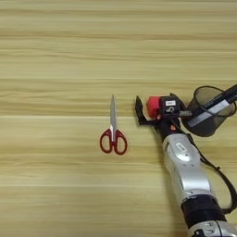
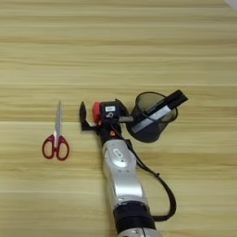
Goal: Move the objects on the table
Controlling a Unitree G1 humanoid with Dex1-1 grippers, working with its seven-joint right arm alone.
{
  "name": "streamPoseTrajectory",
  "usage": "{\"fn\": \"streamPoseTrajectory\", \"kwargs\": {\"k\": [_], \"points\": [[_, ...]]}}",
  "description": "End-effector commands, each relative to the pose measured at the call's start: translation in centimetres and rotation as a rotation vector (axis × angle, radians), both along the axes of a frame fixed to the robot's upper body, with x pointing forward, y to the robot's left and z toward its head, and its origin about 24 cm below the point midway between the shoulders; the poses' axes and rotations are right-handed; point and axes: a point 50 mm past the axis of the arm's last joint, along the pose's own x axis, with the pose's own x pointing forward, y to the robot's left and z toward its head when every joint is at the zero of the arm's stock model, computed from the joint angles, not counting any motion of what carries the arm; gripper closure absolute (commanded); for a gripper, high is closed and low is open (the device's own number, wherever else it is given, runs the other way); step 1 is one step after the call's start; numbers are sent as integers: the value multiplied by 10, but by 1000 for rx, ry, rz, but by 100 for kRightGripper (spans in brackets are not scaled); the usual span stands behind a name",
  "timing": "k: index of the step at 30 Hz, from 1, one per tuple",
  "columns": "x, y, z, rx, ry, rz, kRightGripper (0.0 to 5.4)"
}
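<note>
- The red cube point(image 1: 153, 106) is sitting between the two black fingers of the right gripper point(image 1: 157, 111), just left of the gripper's body and right of the left finger point(image 1: 138, 110).
- The gripper is open around the cube: the left finger is standing at the cube's left face and the cube's right side is lying against the gripper body. The cube is resting on the table point(image 1: 55, 55).
- The silver forearm point(image 2: 121, 173) is entering from the near edge and reaching away toward the far side, with the gripper at its far end.
- The scissors point(image 1: 113, 132) are lying to the left of the gripper, apart from it. Their long axis is running near to far, with the red handles at the near end and the silver blades pointing far.
- The mesh cup point(image 2: 150, 116) is standing just right of the gripper, close beside it, with a black-and-silver marker point(image 2: 159, 111) leaning out over its right rim.
- The relation governing the next move, as a judgement: the cup is lying directly right of the cube and very near, so any travel to the right is requiring clearance from the cup's rim and the marker; the left side, toward the scissors, is offering more open table.
</note>
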Motion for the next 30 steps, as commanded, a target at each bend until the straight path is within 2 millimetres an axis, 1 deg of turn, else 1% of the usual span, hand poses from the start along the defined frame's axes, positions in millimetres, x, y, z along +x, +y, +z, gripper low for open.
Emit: {"fn": "streamPoseTrajectory", "kwargs": {"k": [1, 17, 21, 30], "points": [[17, 3, 23, 17, -81, 11, 3], [18, 6, 14, 54, -19, 27, 3], [19, 6, 14, 60, -15, 30, 38], [18, 7, 14, 67, -13, 39, 143]]}}
